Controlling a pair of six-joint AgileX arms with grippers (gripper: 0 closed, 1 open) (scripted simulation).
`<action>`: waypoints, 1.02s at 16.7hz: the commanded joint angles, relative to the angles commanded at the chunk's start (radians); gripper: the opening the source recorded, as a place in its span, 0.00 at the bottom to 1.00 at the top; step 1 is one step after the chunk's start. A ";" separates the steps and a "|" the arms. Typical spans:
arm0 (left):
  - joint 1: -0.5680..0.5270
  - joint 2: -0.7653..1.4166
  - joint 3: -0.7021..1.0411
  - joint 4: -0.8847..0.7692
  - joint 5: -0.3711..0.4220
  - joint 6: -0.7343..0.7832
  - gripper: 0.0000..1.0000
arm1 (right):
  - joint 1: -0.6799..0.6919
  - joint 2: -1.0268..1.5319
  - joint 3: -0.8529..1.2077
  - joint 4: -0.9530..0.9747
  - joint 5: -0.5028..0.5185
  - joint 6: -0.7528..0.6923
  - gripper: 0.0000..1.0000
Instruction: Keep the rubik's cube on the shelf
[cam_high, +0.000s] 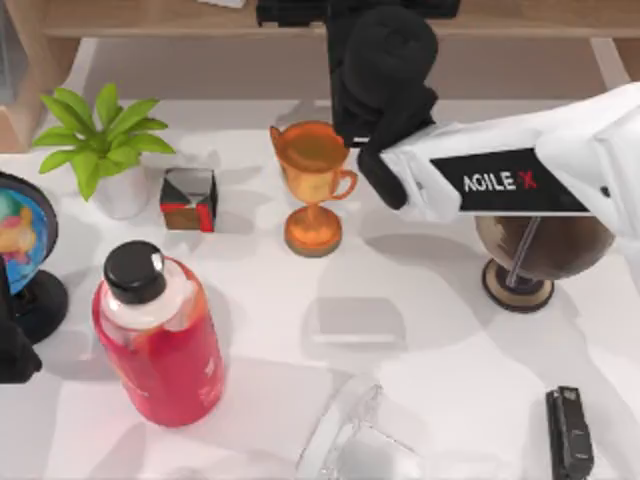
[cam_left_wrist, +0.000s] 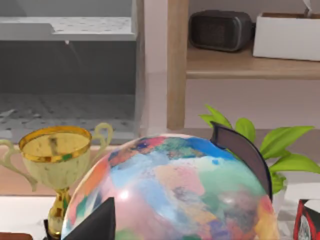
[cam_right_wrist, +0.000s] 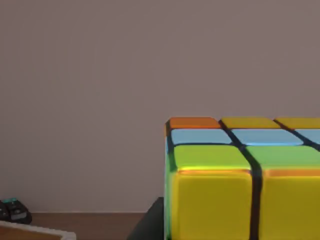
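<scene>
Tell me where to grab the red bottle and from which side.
Take the red bottle by its black cap, coming straight down from above. It stands upright, and its body looks too broad for a two-finger gripper, while the cap is narrow and round, with open space around it. That is likely the surest hold.

A rendered tabletop set, dressed like a home or study corner rather than a real room. A white table (cam_high: 430, 290) carries household odds and ends: a potted plant (cam_high: 105, 145), an orange trophy (cam_high: 313, 185), a red bottle with a black cap (cam_high: 160, 335) and a colourful globe (cam_left_wrist: 170, 192). Behind stands a wooden shelf (cam_left_wrist: 250, 65) holding a dark speaker (cam_left_wrist: 220, 30) and a white box (cam_left_wrist: 287, 35).
</scene>
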 joint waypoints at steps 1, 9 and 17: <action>0.000 0.000 0.000 0.000 0.000 0.000 1.00 | -0.027 0.025 0.025 -0.030 -0.004 0.005 0.00; 0.000 0.000 0.000 0.000 0.000 0.000 1.00 | -0.067 0.071 0.067 -0.064 -0.004 0.014 0.15; 0.000 0.000 0.000 0.000 0.000 0.000 1.00 | -0.067 0.071 0.067 -0.064 -0.004 0.014 0.75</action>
